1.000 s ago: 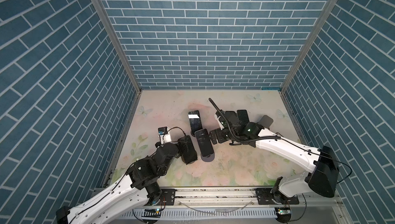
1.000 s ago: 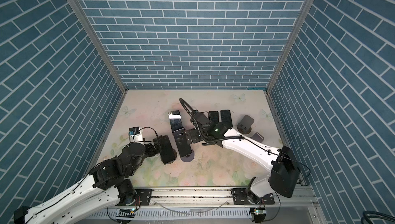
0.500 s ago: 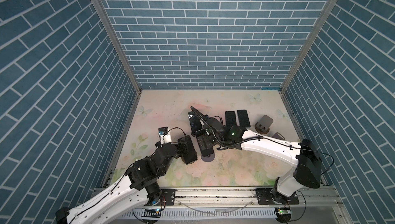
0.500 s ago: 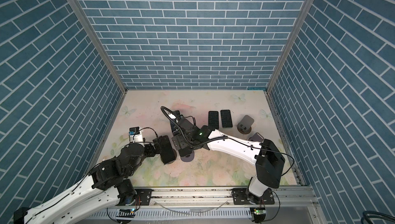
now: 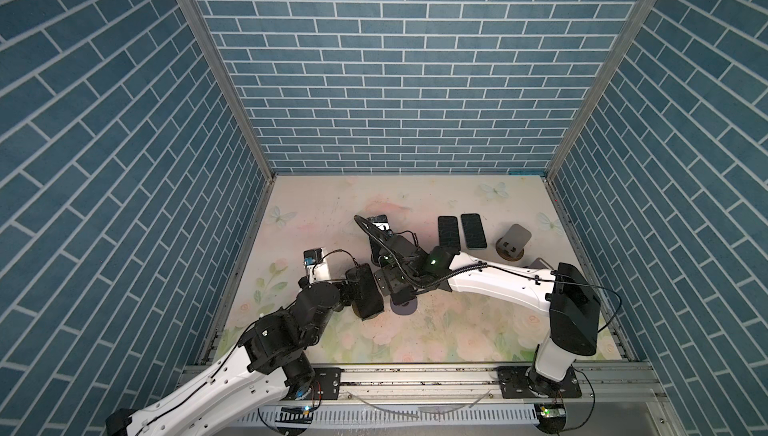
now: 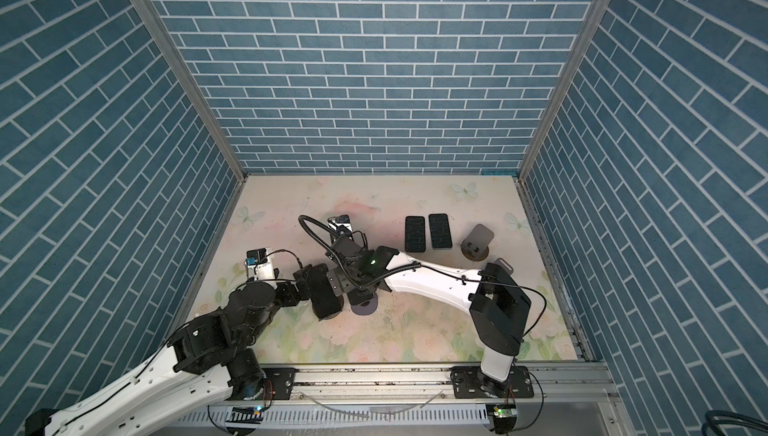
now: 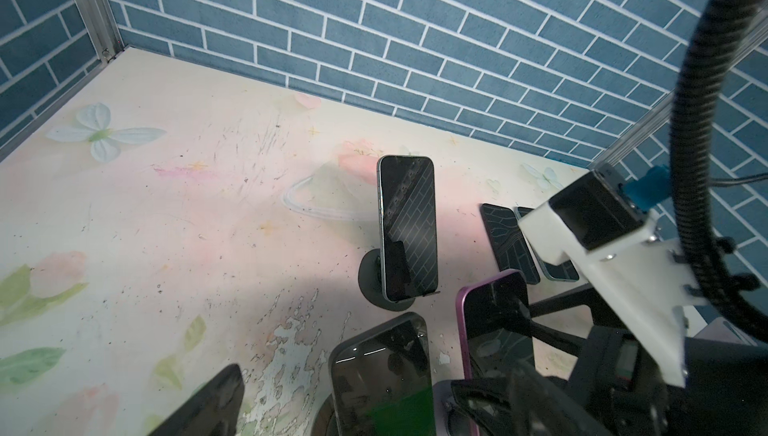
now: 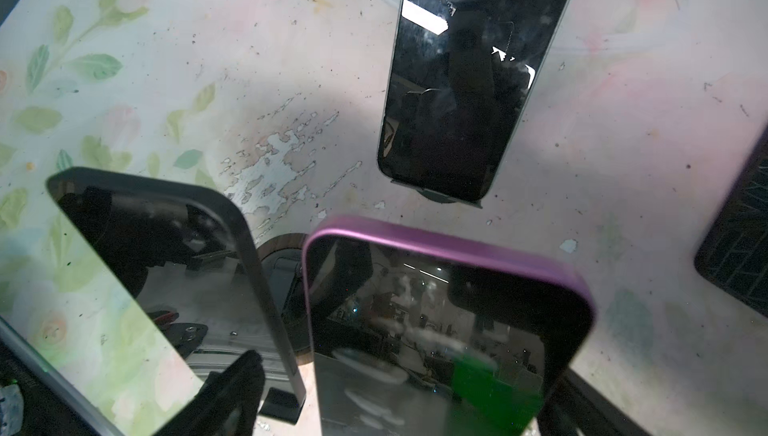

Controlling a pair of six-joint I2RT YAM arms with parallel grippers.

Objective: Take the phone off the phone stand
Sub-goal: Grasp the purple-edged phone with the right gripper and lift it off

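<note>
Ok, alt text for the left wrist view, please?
A dark-screened phone stands propped on a round black stand on a floral table, blue brick walls behind. Closer to the camera are a purple-edged phone and a grey-edged phone, with the right arm's white camera mount and black cable beside them.

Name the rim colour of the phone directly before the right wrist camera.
Purple rim; shows best in right wrist view.
</note>
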